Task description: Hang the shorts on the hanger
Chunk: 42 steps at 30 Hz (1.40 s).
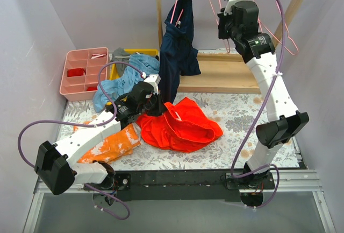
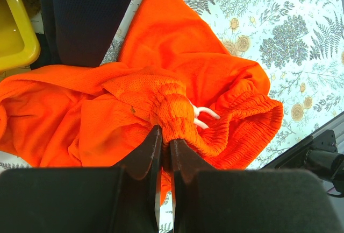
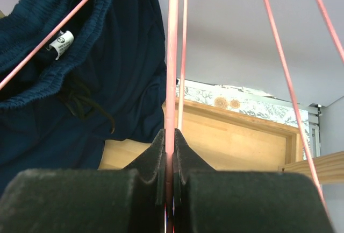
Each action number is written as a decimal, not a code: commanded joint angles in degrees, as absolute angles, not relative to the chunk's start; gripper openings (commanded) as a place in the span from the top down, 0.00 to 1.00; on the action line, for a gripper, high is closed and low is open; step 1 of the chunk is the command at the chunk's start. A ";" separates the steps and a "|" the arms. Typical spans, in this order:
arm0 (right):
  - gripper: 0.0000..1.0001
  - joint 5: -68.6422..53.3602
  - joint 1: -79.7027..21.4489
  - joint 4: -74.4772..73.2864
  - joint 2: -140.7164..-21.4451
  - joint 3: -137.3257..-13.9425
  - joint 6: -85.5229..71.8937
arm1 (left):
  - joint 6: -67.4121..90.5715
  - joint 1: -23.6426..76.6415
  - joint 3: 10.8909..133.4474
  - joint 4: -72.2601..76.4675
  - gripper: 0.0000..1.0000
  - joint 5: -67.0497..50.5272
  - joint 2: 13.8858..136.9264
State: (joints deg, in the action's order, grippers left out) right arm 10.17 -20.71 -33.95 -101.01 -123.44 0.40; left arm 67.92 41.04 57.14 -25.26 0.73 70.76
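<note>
The left fingers (image 2: pixel 154 142) are pinched shut on a bunched fold of the waistband of the red-orange shorts (image 2: pixel 161 66). The shorts lie crumpled on the flowered desk (image 1: pixel 236 115), just below a hanging navy garment (image 1: pixel 177 50). Up at the wooden rack (image 1: pixel 158 7), the right fingers (image 3: pixel 159 148) are closed tight on one thin wire of a pink hanger (image 3: pixel 172 55), well apart from the shorts.
</note>
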 commanded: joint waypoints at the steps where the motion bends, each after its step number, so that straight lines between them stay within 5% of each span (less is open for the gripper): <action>1: 0.99 11.78 -20.92 -26.29 -94.67 -121.30 0.79 | 67.32 40.78 58.80 -24.61 1.00 0.35 70.40; 22: 0.99 7.48 -21.27 -32.58 -73.51 -100.05 -8.95 | 67.93 40.78 58.80 -26.54 1.00 5.17 71.63; 42: 0.99 -33.66 -21.27 -54.05 -30.68 -57.66 -17.84 | 69.08 35.69 60.73 -31.99 1.00 9.23 79.80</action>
